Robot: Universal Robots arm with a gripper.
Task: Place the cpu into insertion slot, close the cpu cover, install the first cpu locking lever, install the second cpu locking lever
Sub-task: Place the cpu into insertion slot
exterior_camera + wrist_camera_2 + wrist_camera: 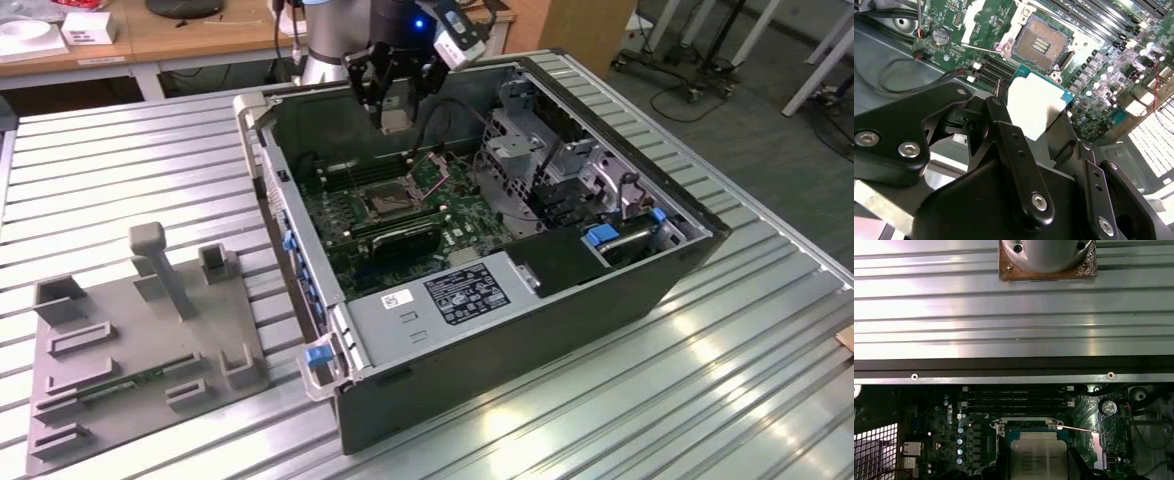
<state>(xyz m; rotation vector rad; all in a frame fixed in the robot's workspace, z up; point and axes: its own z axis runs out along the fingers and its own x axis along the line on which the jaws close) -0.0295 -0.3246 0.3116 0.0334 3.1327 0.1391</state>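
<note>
Nearest, toward the desk's front corner on the exterior view's left, sits a grey fixture tray with upright posts and shallow slots. A thin green strip lies in one slot, and the slots around it look bare.

Beyond it, an open computer case lies on its side across the middle of the desk, so its inside faces up and can be reached from above. At its near end it holds a white-labelled grey metal box. Behind that, the green motherboard covers the floor of the case, with a metal drive cage along the wall on the exterior view's right.

On the board, the insertion slot is uncovered and holds nothing, its gold contact field bare. The cpu cover appears tipped up on its hinge beside the slot, which leaves the opening free. A thin wire lever stands out from the slot's frame, unlatched as far as I can judge.

Farthest, by the case wall nearest the desk's back edge, the pincer hangs above the board. Its fingers are clamped on two opposite edges of the cpu, pale face upward and roughly level. This edge grip leaves the underside free for the slot. In the first wrist view the chip hangs near the slot frame, clear of it and not yet seated.
</note>
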